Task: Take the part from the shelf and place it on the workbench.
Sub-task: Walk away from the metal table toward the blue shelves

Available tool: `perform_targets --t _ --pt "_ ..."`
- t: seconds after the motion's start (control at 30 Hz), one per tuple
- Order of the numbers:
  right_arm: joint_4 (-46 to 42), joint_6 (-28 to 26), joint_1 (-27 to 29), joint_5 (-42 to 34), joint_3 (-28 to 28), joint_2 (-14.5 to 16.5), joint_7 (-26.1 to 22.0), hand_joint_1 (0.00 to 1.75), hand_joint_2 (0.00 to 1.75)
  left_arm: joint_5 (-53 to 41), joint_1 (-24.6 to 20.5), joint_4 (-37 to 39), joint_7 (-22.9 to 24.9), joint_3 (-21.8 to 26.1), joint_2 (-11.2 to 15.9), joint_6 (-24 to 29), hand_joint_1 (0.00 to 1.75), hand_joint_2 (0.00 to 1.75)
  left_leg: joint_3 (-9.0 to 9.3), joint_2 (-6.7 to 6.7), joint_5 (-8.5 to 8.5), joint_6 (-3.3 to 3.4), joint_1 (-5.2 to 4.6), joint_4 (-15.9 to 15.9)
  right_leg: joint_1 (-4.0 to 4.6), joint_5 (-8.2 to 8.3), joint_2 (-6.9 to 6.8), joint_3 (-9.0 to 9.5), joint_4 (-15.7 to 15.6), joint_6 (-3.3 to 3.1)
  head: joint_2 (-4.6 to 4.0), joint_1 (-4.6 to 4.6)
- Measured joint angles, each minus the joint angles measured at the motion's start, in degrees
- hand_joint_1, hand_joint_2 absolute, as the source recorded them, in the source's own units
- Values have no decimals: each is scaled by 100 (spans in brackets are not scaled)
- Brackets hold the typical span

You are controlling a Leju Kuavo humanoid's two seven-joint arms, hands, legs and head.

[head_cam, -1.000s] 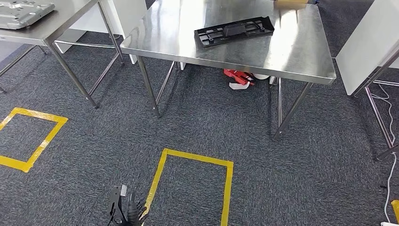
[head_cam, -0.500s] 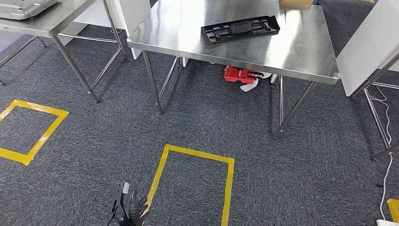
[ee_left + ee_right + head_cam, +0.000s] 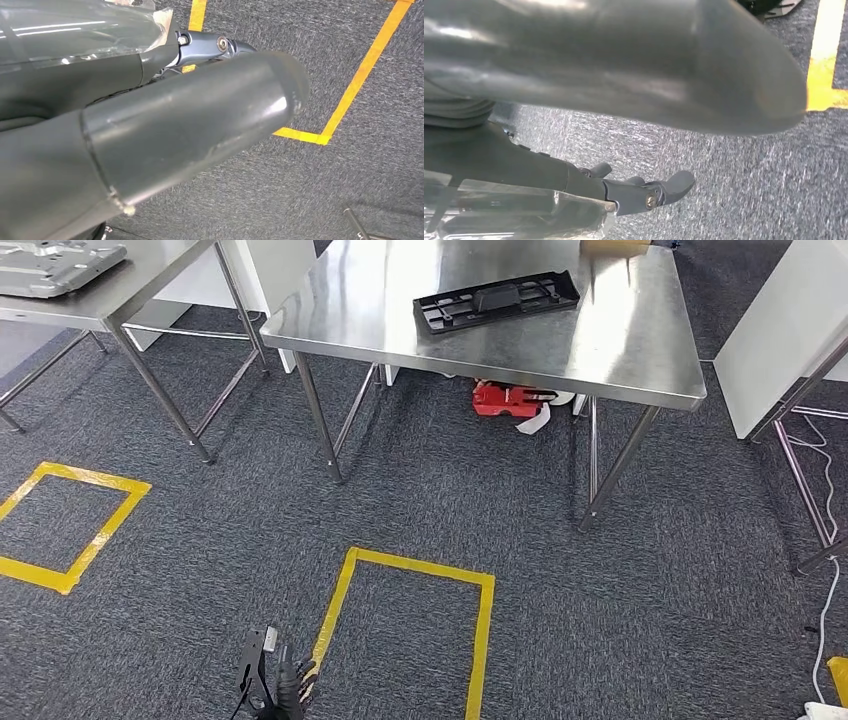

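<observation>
Well ahead of the left hand [image 3: 272,692], which is hanging low over the grey carpet [image 3: 420,490] at the head view's bottom edge, one black plastic part [image 3: 496,300] is lying flat on the steel workbench [image 3: 620,360], apart from every edge. That hand is holding nothing; its dark fingers [image 3: 220,46] are lying loosely extended, not curled. The right hand [image 3: 589,150] is also hanging over the carpet with nothing in it, its fingers [image 3: 674,186] stretched out and slightly apart. Two yellow tape squares are marking the floor: one [image 3: 410,640] just beside the left hand, one [image 3: 70,525] farther off. A second steel table [image 3: 110,300] is carrying one grey metal panel [image 3: 55,265]. One red object [image 3: 512,400] is lying under the workbench.
</observation>
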Motion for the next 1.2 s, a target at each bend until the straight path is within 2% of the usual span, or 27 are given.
perform_targets --t 0.1,0.17,0.23,0.27,0.3,0.37,0.4,0.43,0.47,0.53,0.57,0.6,0.63,0.7,0.73,0.77,0.8,0.83,0.87,0.9,0.93,0.97,1.0,1.07,1.1,1.13,1.2 --pt "0 70 -26 235 137 -20 -14 0 0 -84 -20 0 -6 1 -14 37 0 0 -29 -14 27 -9 3 27 4 16 -2 18 5 -15 0 -2" --pt "0 103 -52 302 194 -16 4 0 0 -118 -45 0 -13 1 -21 101 0 0 -49 -27 30 -10 -15 16 12 26 -18 23 -22 4 0 -3" --pt "-1 112 -80 344 229 -23 22 0 0 -140 -72 -1 -16 4 -38 145 0 0 -5 -49 91 -37 14 -124 39 -15 -45 -7 5 30 0 -2" --pt "-2 116 -89 361 244 -28 33 0 0 -152 -85 -2 -16 6 -48 158 0 0 20 -65 132 -47 32 -199 45 -105 -47 -75 135 30 0 1" --pt "-2 120 -95 372 262 -34 46 0 0 -159 -95 -2 -16 9 -58 166 0 0 34 -84 167 -60 51 -253 39 -255 -45 -204 399 22 0 11" --pt "-2 129 -99 383 289 -39 68 0 0 -166 -102 -2 -13 12 -66 178 0 0 1 -138 194 -65 41 -263 8 -594 -34 -556 1136 19 0 26" --pt "-2 135 -96 386 299 -43 76 0 0 -168 -97 -2 -9 14 -69 183 0 0 -22 -177 204 -79 40 -258 -7 -692 -33 -685 1419 47 0 32" --pt "-2 140 -92 389 304 -46 81 0 0 -171 -92 -2 -4 18 -69 188 0 0 -46 -224 217 -98 42 -250 -25 -693 -32 -709 1495 97 0 31" --pt "-2 148 -89 391 308 -50 85 0 0 -177 -89 -2 3 21 -69 191 0 0 -73 -280 231 -120 51 -233 -48 -598 -23 -604 1320 166 0 31" --pt "-2 170 -92 393 316 -56 87 0 0 -196 -87 -7 23 28 -70 195 0 0 -135 -400 251 -178 72 -165 -100 -311 99 -188 561 288 1 35" --pt "-1 183 -94 394 320 -52 87 0 0 -206 -85 -11 34 32 -71 198 0 0 -167 -454 252 -217 68 -117 -102 -202 186 -30 238 291 1 49" --pt "1 194 -98 394 323 -48 87 0 0 -215 -83 -19 43 34 -74 200 0 0 -195 -498 254 -254 56 -83 -96 -148 254 48 74 250 1 51" --pt "2 201 -100 394 326 -43 91 0 0 -221 -79 -25 49 37 -76 202 0 0 -212 -538 260 -288 40 -65 -74 -135 287 53 46 185 1 51" --pt "2 204 -102 394 329 -44 97 0 0 -224 -65 -31 54 43 -76 204 0 0 -242 -605 292 -338 46 -64 -68 -100 198 42 68 62 1 30" --pt "2 204 -105 394 331 -44 101 0 0 -224 -55 -31 55 50 -73 207 0 0 -274 -563 266 -349 57 -22 -73 -78 145 44 72 13 0 22" --pt "2 204 -105 394 332 -44 102 0 0 -224 -47 -32 55 57 -69 209 0 0 -350 -465 158 -358 63 124 -76 -53 87 41 72 -41 0 10" --pt "2 204 -102 394 333 -43 102 0 0 -225 -43 -35 56 65 -68 210 0 0 -476 -337 -30 -361 66 404 -71 -31 24 27 70 -88 0 0" --pt "2 204 -94 394 333 -43 102 0 0 -225 -41 -39 56 73 -68 210 0 0 -650 -202 -274 -360 59 806 -47 -17 -46 16 72 -122 0 -10" --pt "2 204 -82 394 333 -44 101 0 0 -225 -38 -43 56 78 -68 210 0 0 -836 -123 -509 -364 57 1256 -26 -9 -124 -5 75 -140 0 -18" --pt "2 204 -72 394 333 -45 101 0 0 -224 -30 -46 56 82 -68 209 0 0 -973 -87 -661 -364 58 1618 -9 -7 -205 -21 76 -143 0 -18" --pt "2 204 -67 394 333 -46 101 0 0 -224 -20 -46 56 85 -68 209 0 0 -1015 -66 -711 -357 58 1791 2 -8 -284 -30 77 -143 0 -19" --pt "2 204 -69 394 333 -46 101 0 0 -224 -10 -46 56 87 -67 209 0 0 -932 -46 -652 -343 57 1717 9 -9 -357 -31 78 -142 0 -18" --pt "2 204 -76 394 333 -45 102 0 0 -224 -5 -48 56 89 -66 210 0 0 -731 3 -514 -320 54 1413 12 -11 -427 -26 78 -142 0 -19" --pt "2 204 -92 394 333 -43 101 0 0 -227 -14 -67 57 92 -66 210 0 0 -230 272 -247 -260 17 588 44 -29 -546 -16 83 -122 0 -22" --pt "2 204 -98 394 333 -43 102 0 0 -231 -21 -81 57 92 -69 208 0 0 -73 379 -184 -236 -10 306 70 -41 -599 -11 84 -104 0 -16" --pt "2 204 -103 394 333 -43 101 0 0 -237 -25 -94 58 92 -73 205 0 0 -5 439 -172 -219 -39 167 97 -53 -653 -10 83 -80 0 -10" --pt "2 204 -115 393 333 -45 101 0 0 -256 -21 -107 63 92 -78 202 0 0 -19 317 -170 -183 -83 122 128 -67 -780 8 68 -29 0 1"
